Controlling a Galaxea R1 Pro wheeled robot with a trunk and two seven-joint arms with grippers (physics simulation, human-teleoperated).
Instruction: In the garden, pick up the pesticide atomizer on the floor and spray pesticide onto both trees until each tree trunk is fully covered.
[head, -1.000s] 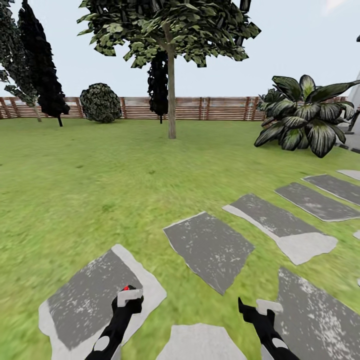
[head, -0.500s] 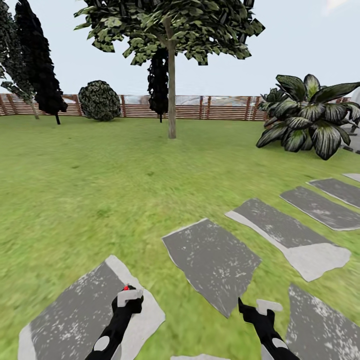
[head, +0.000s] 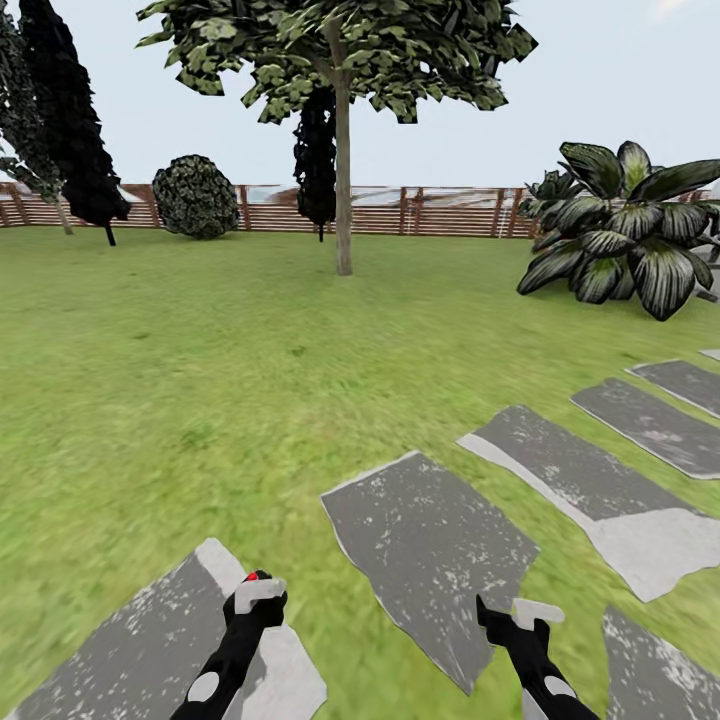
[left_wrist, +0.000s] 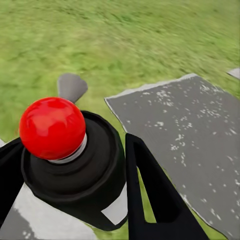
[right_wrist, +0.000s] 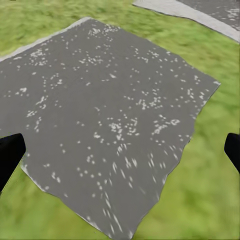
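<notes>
Pesticide atomizer (left_wrist: 95, 175) sits clamped in the left gripper (head: 258, 595), low and near on the left of the scene: a round black body with a white patch on its side and a glossy red knob on top, a black finger (left_wrist: 150, 200) pressed against each flank. From the head view only its red tip (head: 256, 577) peeks above the gripper. Right gripper (head: 515, 612) is spread wide with nothing between its fingers, hanging over a speckled grey paving slab (head: 430, 550). More slabs (head: 600, 490) run off to the right across the green grass (head: 200, 350). Far ahead, a tree (head: 343, 190) with a straight, bare grey-brown trunk and a leafy crown stands on the lawn, well apart from the robot. Behind it runs a brown slatted fence (head: 440, 212), with dark conifers (head: 80, 130) and a round shrub (head: 197, 197) at far left and a broad-leaved plant (head: 625, 235) at far right
</notes>
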